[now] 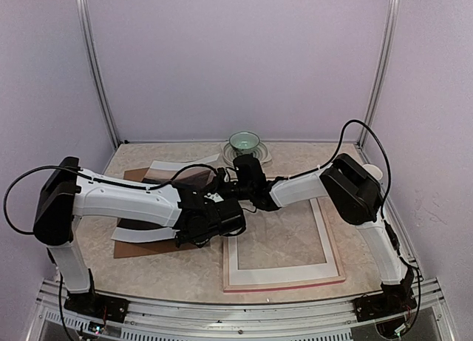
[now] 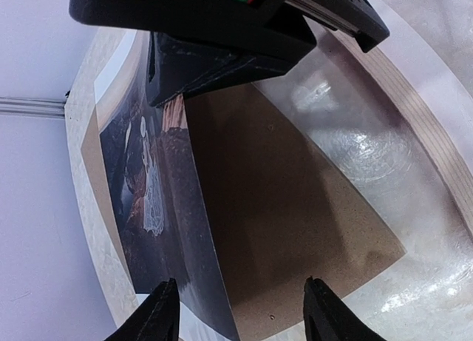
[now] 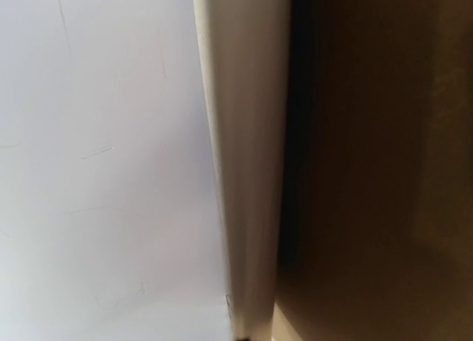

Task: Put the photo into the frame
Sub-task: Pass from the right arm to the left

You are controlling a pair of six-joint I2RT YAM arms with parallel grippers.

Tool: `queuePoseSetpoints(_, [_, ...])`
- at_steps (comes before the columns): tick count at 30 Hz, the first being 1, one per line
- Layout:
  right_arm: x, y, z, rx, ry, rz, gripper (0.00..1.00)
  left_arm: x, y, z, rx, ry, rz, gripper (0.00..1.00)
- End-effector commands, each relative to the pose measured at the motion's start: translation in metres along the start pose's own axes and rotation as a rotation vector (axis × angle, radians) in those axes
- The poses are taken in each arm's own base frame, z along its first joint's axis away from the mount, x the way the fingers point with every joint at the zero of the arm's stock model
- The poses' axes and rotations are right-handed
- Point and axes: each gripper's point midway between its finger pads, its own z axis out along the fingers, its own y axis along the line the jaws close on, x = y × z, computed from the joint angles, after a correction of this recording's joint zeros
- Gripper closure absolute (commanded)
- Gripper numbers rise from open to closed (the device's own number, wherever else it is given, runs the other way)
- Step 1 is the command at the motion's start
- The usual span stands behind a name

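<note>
Black left gripper (image 2: 242, 315) sits at bottom edge of left wrist view, fingertips (image 2: 160, 311) apart, clamped on nothing. Lower edge of dark rectangular photo (image 2: 151, 200), figure in white dress, lies between them. Print curls upward off brown backing board (image 2: 295, 230). Black right gripper (image 2: 177, 89), at top of same view, is pinched together on photo's upper edge. Top view: thin pink-rimmed rectangular frame (image 1: 284, 284) lies flat, lower right of centre, white paper mat (image 1: 281, 271) inside it.
</note>
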Motion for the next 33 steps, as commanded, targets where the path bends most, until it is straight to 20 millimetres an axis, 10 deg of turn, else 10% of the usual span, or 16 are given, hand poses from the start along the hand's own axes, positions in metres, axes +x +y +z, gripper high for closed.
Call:
queuePoseSetpoints(1, [0.0, -0.013, 0.003, 0.004, 0.007, 0.011, 1.0, -0.001, 0.002, 0.007, -0.033, -0.001, 0.014, 0.46])
queuePoseSetpoints(16, [0.002, -0.013, 0.005, 0.0, 0.012, 0.013, 1.0, -0.003, 0.012, 0.011, -0.034, 0.002, -0.006, 0.74])
queuePoseSetpoints(33, [0.005, -0.003, 0.001, -0.034, 0.024, 0.01, 0.63, -0.005, 0.018, 0.008, -0.037, -0.003, -0.023, 0.98])
